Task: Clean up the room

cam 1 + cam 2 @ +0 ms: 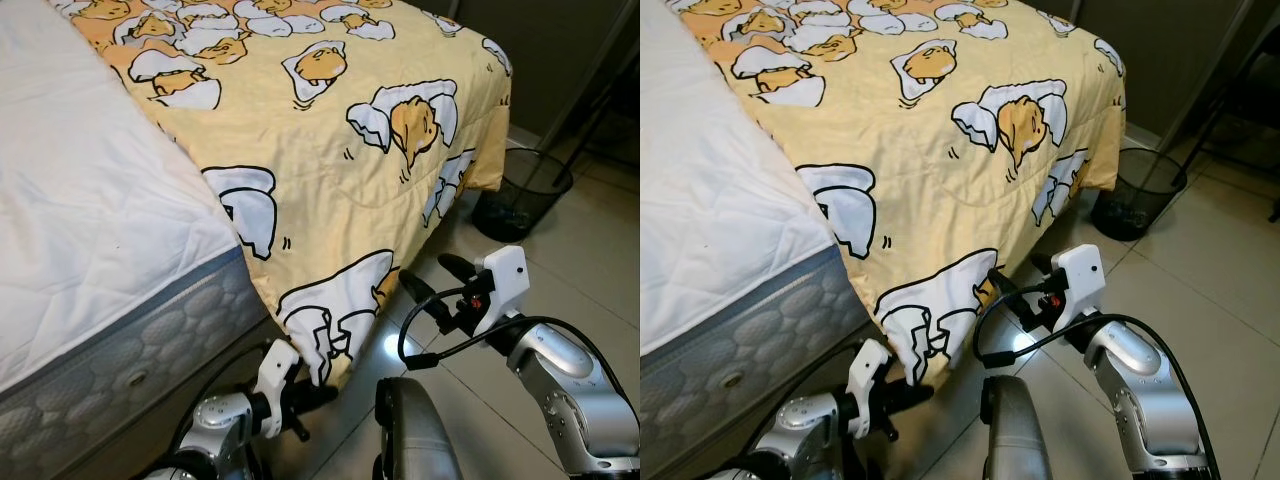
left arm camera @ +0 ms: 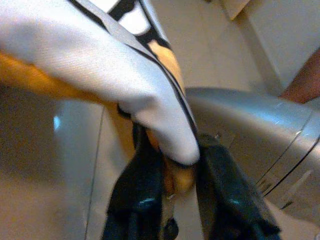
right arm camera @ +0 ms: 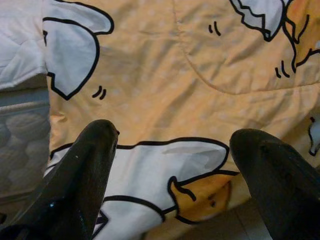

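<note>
Left gripper (image 2: 172, 187) has the yellow blanket (image 1: 330, 130) pinched by its hanging corner, off the side edge of the mattress (image 1: 90, 200).
You've got both left fingers (image 2: 137, 190) clamped on that corner fold, low beside the bed. Right gripper (image 3: 170, 170) is spread wide, holding nothing, aimed at the blanket's drooping edge nearby. Blanket covers the far part of the bed; the near mattress is bare white. Black mesh bin (image 1: 520, 190) sits on the floor past the bed's far corner.
</note>
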Controlling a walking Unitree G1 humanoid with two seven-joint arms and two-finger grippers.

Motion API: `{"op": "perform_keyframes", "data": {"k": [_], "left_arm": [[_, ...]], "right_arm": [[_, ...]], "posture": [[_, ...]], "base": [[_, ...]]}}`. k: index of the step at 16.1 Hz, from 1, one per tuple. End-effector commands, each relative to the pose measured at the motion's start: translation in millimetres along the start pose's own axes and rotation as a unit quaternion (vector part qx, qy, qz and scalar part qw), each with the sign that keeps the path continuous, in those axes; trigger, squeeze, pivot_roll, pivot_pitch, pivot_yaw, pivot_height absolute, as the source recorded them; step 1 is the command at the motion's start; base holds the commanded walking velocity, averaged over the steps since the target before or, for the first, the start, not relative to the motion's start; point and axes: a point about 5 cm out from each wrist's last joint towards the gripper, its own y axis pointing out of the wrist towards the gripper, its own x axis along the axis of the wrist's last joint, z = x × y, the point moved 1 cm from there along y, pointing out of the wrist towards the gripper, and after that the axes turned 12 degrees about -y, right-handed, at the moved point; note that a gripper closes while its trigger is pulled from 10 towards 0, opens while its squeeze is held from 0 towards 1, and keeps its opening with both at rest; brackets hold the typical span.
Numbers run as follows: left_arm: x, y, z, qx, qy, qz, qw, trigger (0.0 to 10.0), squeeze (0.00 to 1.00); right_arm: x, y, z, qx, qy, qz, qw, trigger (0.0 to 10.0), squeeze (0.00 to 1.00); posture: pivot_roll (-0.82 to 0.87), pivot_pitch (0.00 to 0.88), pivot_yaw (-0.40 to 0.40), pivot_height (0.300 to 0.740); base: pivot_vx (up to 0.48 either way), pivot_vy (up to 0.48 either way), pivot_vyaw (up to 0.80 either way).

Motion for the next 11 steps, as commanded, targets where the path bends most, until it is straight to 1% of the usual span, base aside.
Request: {"op": "perform_keyframes", "data": {"k": [1, 2, 3, 4, 5, 6, 7, 8, 9, 10, 11], "left_arm": [[0, -1.1, 2.3, 0.009, 0.015, 0.010, 1.000, 10.0, 1.00], [0, -4.7, 6.8, 0.025, 0.024, 0.015, 0.999, 10.0, 1.00], [4, -8.4, 11.6, 0.038, 0.026, 0.007, 0.999, 10.0, 1.00], [13, -11.6, 17.1, 0.052, 0.030, -0.012, 0.998, 10.0, 1.00], [30, -12.5, 21.9, 0.073, 0.038, -0.052, 0.995, 10.0, 1.00], [61, -37.2, 34.1, 0.068, 0.061, -0.139, 0.986, 10.0, 1.00], [103, -51.1, 37.1, 0.090, 0.072, -0.246, 0.962, 10.0, 1.00], [134, -54.7, 27.3, 0.147, 0.096, -0.328, 0.928, 10.0, 1.00], [142, -55.2, 21.8, 0.165, 0.093, -0.353, 0.916, 10.0, 1.00], [159, -53.1, 6.1, 0.186, 0.078, -0.401, 0.893, 10.0, 1.00], [183, -47.6, -16.9, 0.181, 0.082, -0.443, 0.874, 10.0, 1.00]], "right_arm": [[-1, -2.9, 3.8, 0.012, 0.001, 0.005, 1.000, 10.0, 0.06], [-4, -3.4, 5.1, 0.012, 0.003, 0.008, 1.000, 10.0, 0.06], [-5, -3.1, 6.8, 0.012, 0.006, 0.009, 1.000, 10.0, 0.06], [-7, -3.0, 10.6, 0.015, 0.010, 0.010, 1.000, 10.0, 0.06], [-8, -2.8, 12.0, 0.009, 0.009, 0.008, 1.000, 10.0, 0.06], [-4, -0.5, 7.4, -0.021, 0.005, -0.004, 1.000, 10.0, 0.06], [4, 2.7, 0.7, -0.069, -0.021, -0.019, 0.997, 10.0, 0.07], [12, 4.0, -7.0, -0.131, -0.033, -0.042, 0.990, 10.0, 0.07], [15, 3.3, -8.9, -0.151, -0.041, -0.050, 0.986, 10.0, 0.07], [16, 1.9, -9.5, -0.176, -0.057, -0.058, 0.981, 10.0, 0.07], [10, 2.7, -11.9, -0.207, -0.041, -0.054, 0.976, 10.0, 0.06]], "posture": [[-0.23, 0.065, -0.018, 0.580], [-0.23, 0.065, -0.018, 0.580], [-0.23, 0.063, -0.015, 0.580], [-0.21, 0.053, -0.013, 0.580], [-0.20, 0.044, -0.012, 0.580], [-0.20, 0.032, -0.013, 0.580], [-0.19, 0.025, -0.013, 0.580], [-0.19, 0.006, -0.010, 0.580], [-0.19, 0.000, -0.009, 0.580], [-0.18, 0.000, -0.008, 0.580], [-0.18, 0.000, -0.010, 0.580]], "base": [[0.000, 0.000, 0.00], [0.000, 0.000, 0.00], [0.000, 0.000, 0.00], [0.000, 0.000, 0.00], [0.000, 0.000, 0.00], [0.000, 0.000, 0.00], [0.000, 0.000, 0.00], [0.000, 0.000, 0.00], [0.000, 0.000, 0.00], [0.000, 0.000, 0.00], [0.000, 0.000, 0.00]]}}
